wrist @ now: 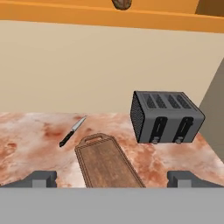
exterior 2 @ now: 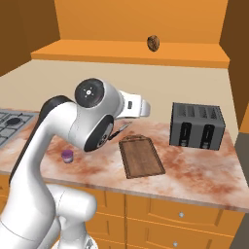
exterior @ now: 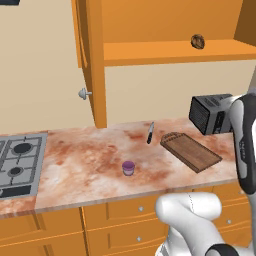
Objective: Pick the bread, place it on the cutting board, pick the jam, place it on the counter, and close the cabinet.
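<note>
No legible text, brand, number or sign appears in any view. The jam point(exterior: 128, 168) carries a pale band with no readable characters. The toaster point(wrist: 165, 117) shows plain dark faces without markings, and the hob point(exterior: 19, 159) bears no printed symbols.

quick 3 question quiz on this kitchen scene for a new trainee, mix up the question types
1. True or false: the bread already lies on the cutting board.
2. Which thing lies on the counter between the jam and the toaster? A) a plate B) the cutting board C) a kettle
3. Fill in: the knife lies beside the board's ____ end.

Key: 1. false, it sits on the open cabinet shelf. 2. B. 3. handle.
</note>
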